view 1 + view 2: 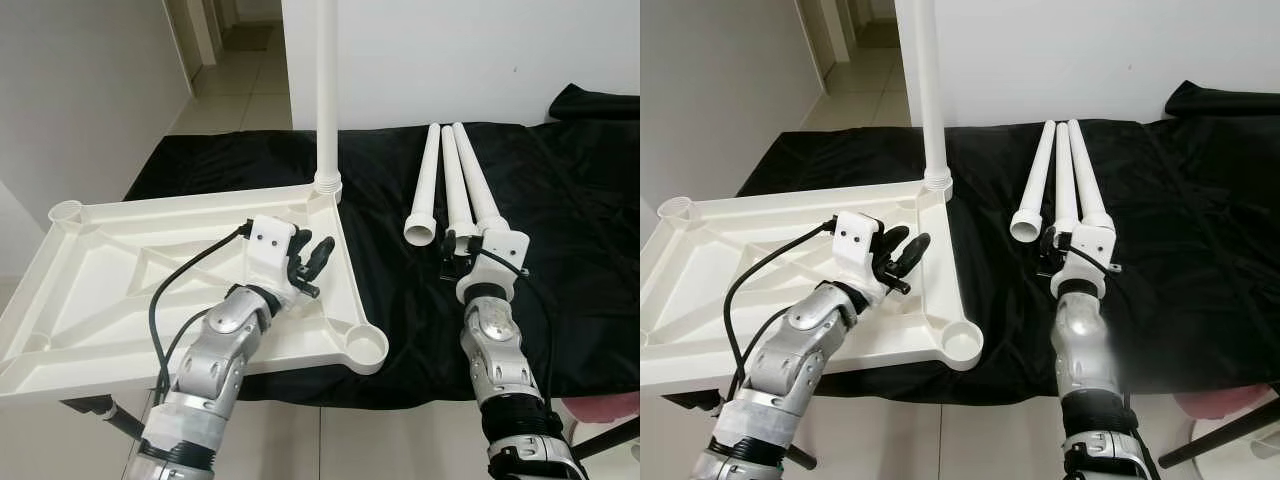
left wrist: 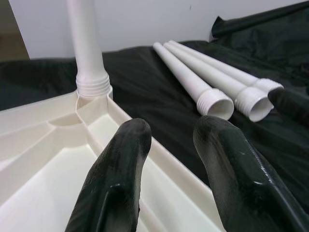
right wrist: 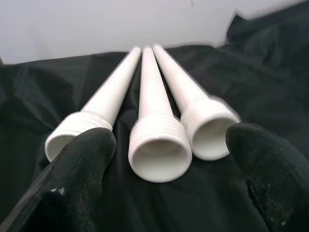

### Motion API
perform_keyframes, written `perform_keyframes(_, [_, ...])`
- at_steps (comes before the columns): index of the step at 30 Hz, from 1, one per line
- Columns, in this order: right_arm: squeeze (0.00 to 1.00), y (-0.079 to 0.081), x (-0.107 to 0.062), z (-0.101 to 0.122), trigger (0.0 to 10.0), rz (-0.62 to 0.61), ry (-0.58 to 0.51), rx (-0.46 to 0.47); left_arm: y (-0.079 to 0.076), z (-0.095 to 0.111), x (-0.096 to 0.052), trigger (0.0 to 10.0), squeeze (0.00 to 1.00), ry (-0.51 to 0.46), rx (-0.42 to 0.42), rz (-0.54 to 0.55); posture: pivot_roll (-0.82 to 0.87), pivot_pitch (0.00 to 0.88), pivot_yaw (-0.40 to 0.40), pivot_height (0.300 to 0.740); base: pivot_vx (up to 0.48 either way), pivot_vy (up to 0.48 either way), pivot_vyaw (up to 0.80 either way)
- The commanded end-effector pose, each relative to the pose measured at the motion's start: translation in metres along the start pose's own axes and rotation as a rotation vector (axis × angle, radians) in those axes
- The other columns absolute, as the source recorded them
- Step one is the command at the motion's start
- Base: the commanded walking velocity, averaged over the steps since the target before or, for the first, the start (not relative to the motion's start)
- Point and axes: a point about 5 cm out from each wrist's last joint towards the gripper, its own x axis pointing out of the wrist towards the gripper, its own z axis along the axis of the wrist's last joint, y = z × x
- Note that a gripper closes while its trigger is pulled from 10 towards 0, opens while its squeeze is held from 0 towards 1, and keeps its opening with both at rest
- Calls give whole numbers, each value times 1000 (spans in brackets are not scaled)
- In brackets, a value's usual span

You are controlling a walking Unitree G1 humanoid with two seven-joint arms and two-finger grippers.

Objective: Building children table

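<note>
While the left hand (image 1: 312, 262) hovers open over the tabletop (image 1: 110, 290), the right hand (image 3: 164, 159) gapes before three legs (image 1: 455, 185). They lie pointing away, threaded ends toward the robot.

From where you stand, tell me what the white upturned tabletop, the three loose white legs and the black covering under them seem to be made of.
White upturned tabletop: likely moulded plastic, with a satin sheen, raised ribs and round corner sockets. Three loose white tapered legs: likely the same plastic; they are hollow, thin-walled tubes with moulded threads at the open ends. Black covering: apparently matte woven cloth, which wrinkles and folds.
</note>
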Motion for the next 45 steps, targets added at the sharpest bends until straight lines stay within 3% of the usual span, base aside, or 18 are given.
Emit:
perform_keyframes(1, [0,5,1,-7,10000,21,33,101,-7,4,10,10000,0,-25,31,14,-45,3,61,740,0,0,0])
perform_keyframes(5, [0,8,2,-11,10000,42,53,171,-13,8,18,10000,0,-57,41,6,-49,6,66,740,0,0,0])
perform_keyframes(8, [0,13,7,-15,10000,54,80,330,-20,12,29,10000,0,-61,50,10,-40,21,90,740,0,0,0])
perform_keyframes(19, [0,11,19,-16,10000,56,83,466,-23,20,33,10000,0,-92,39,8,-1,42,109,740,0,0,0])
perform_keyframes(45, [0,11,40,-4,10000,64,68,543,-34,18,21,10000,0,-69,25,12,68,111,120,740,0,0,0])
